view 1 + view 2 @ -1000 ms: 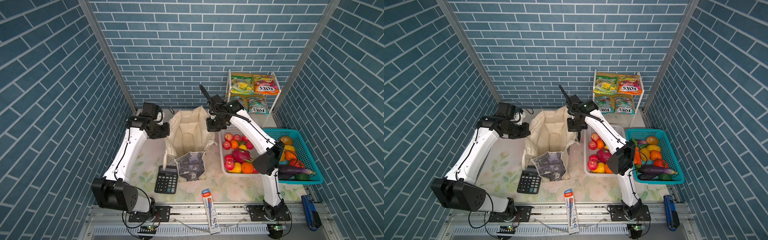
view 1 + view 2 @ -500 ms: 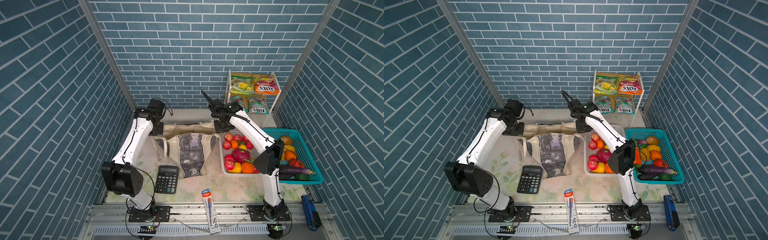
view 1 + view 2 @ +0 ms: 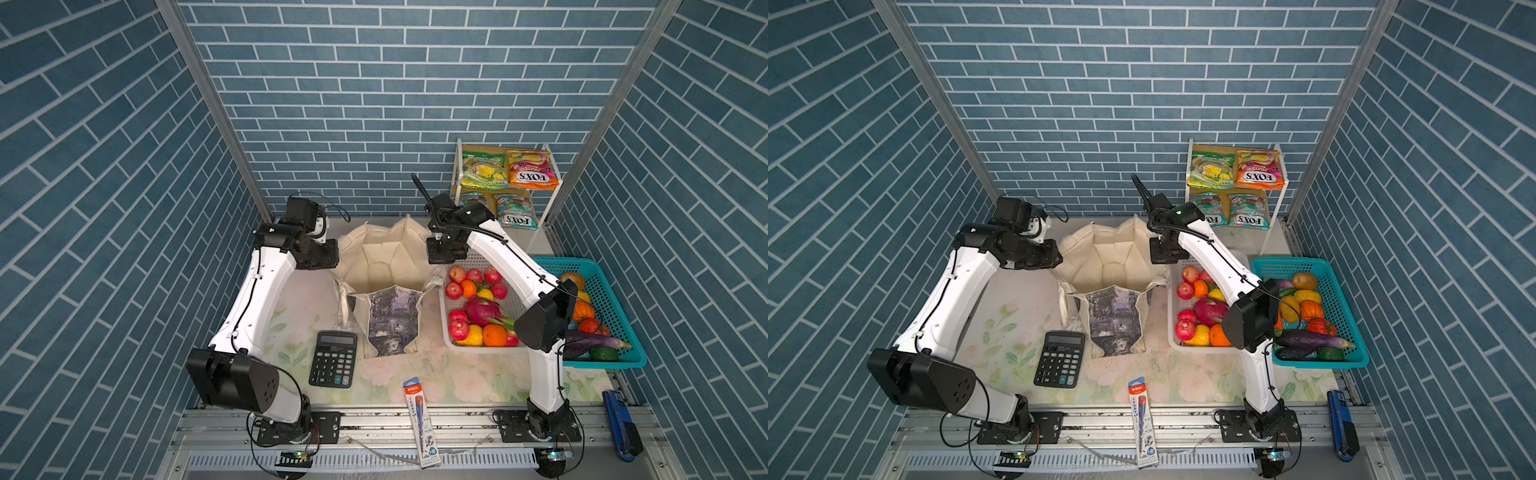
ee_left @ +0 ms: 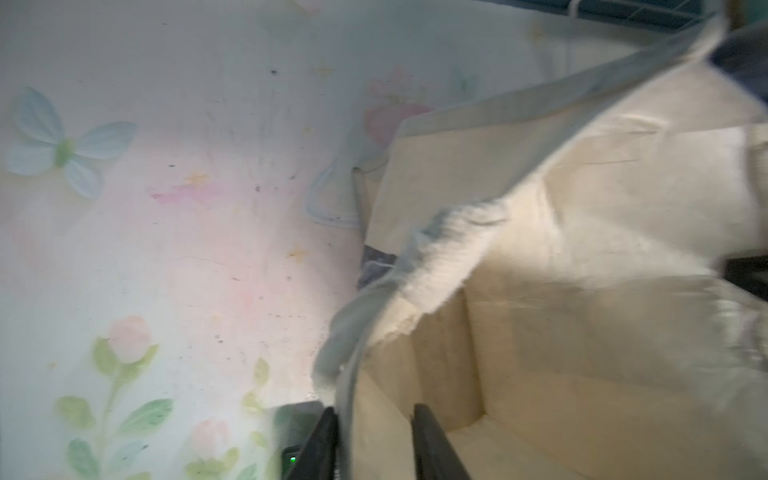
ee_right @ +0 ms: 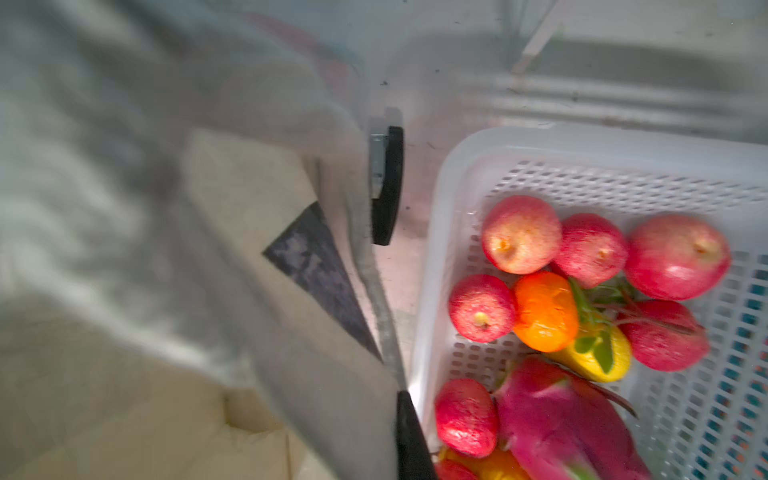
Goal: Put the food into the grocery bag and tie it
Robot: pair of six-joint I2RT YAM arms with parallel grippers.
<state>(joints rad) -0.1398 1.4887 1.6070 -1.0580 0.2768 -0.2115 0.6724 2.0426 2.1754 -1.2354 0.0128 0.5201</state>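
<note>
**Step in hand:** opening the bag; loading has not begun.

**Bag:** the large cream canvas grocery bag with grey printed panels (image 3: 386,266) stands upright between the two grippers. Its mouth gapes and nothing shows inside.

**Left gripper (image 4: 374,409):** the jaws stand narrowly parted astride the near rim. The cloth runs between them against one finger, with no pinch evident.

**Right gripper (image 3: 445,253):** clamped on the opposite rim and holding that corner up, though its wrist view is blurred.

**Food:** all of it is outside the bag.
- The pink dragon fruit (image 3: 482,311) lies among red and orange fruit in the white perforated plastic basket (image 3: 444,320), just beside the right gripper on its outer side.
- The long purple eggplant (image 3: 594,341) lies in the teal plastic basket (image 3: 602,365), further out on that side.
- The glossy candy packets (image 3: 532,172) stand beyond the right gripper, by the back wall.

**Judgement:** the next move calls for one hand to come free and fetch fruit. The right is nearest the fruit, so the bag must stand unsupported on that side. The slack rim may fold inward and narrow the mouth.
</note>
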